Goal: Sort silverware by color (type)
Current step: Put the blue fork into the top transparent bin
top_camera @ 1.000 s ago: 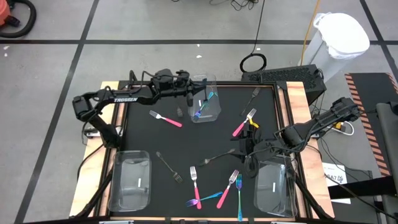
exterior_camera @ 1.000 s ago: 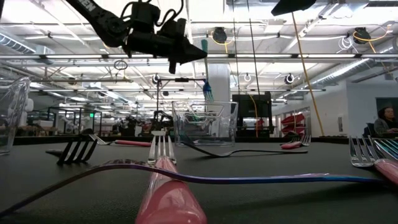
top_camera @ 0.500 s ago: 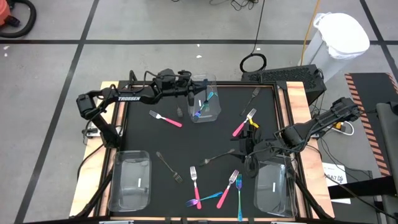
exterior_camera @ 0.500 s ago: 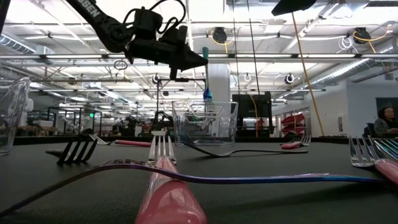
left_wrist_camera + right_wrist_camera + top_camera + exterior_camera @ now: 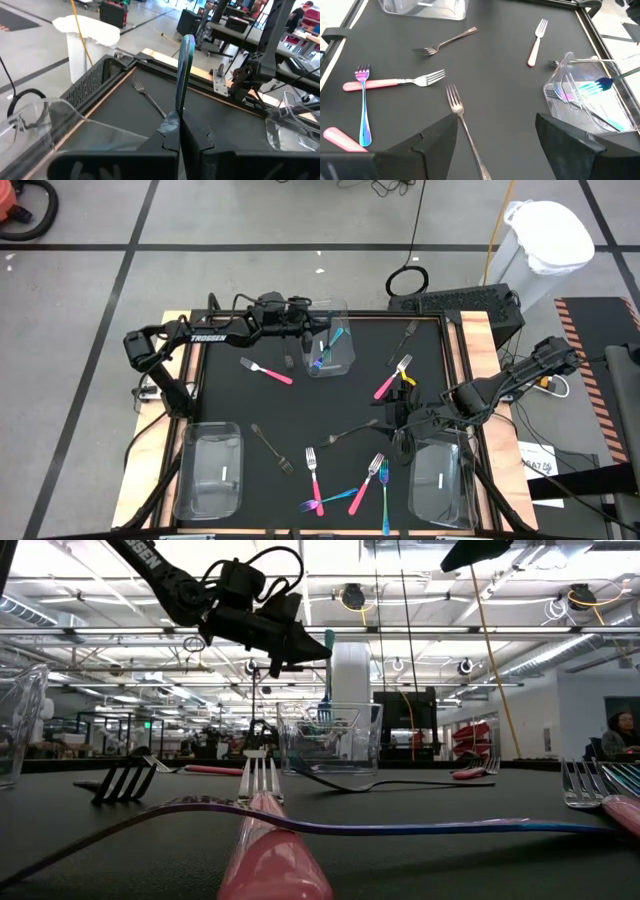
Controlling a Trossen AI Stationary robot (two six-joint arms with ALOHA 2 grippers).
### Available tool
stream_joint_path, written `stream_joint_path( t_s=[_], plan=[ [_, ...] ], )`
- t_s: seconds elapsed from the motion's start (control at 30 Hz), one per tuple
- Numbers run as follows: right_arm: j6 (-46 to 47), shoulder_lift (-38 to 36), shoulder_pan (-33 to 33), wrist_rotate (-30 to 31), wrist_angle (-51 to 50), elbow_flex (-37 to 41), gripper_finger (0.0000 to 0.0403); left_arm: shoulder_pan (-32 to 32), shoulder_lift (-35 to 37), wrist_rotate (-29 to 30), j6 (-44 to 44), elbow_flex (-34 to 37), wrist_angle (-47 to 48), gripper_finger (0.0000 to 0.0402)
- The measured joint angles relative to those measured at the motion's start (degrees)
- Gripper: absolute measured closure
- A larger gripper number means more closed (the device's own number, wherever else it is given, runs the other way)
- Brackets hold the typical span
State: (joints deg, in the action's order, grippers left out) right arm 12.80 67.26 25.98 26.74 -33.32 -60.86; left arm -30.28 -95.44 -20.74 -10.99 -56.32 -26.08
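At the left, we had our left gripper (image 5: 306, 332) over the far clear bin (image 5: 345, 315), its fingers pinched tight on a teal fork (image 5: 184, 70). In the wrist view the handle stood upright between them. From table height the fork's blue head (image 5: 324, 712) hung about level with that bin's rim, and from above teal tines showed inside its walls.

The step in hand, as we judged it, was dropping this fork in with its own colour. To do it well we needed the whole fork over the bin's opening and the head low inside before parting the fingers, so it would not tip out over the rim. An iridescent piece (image 5: 559, 93) already lay in there, so a gentle release looked wise.

Moving rightward, the unsorted silverware lay on the black mat: a pink fork (image 5: 268, 371) beside the bin, a dark one (image 5: 270, 447) nearer the middle, and a crossed cluster of pink and teal (image 5: 345, 492) at the near edge. Another pink fork (image 5: 390, 380) and a dark one (image 5: 405, 335) lay toward the far right.

At the right, our right gripper (image 5: 398, 423) waited low over the mat with its fingers spread wide and empty, above a silver fork (image 5: 456, 102).
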Motion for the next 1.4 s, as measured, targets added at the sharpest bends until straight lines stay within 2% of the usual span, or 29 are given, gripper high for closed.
stream_joint_path(
  t_s=[0.37, 0.93, 1.1, 1.27, 1.4],
  plan=[
    [0.01, 0.00, 0.00, 0.00, 0.04, -0.02, 0.0138, 0.04, -5.81, 0.92, 0.80, 0.73, -2.31, 0.0399],
    [-0.02, 0.00, 0.00, 0.00, 0.02, -0.02, 0.0138, 0.39, -8.74, 3.80, 0.55, 0.60, -2.55, 0.0379],
    [0.00, 0.00, 0.01, 0.00, 0.00, -0.02, 0.0138, 0.67, -9.05, 5.20, -0.24, 0.82, -1.00, 0.0330],
    [0.00, 0.00, 0.02, -0.02, 0.02, -0.02, 0.0138, 0.77, -8.96, 9.24, -0.27, 0.77, -0.93, 0.0272],
    [0.00, 0.00, 0.00, -0.02, -0.01, -0.02, 0.0138, 0.83, -8.96, 11.00, -0.19, 0.77, -1.85, 0.0249]
  ],
)
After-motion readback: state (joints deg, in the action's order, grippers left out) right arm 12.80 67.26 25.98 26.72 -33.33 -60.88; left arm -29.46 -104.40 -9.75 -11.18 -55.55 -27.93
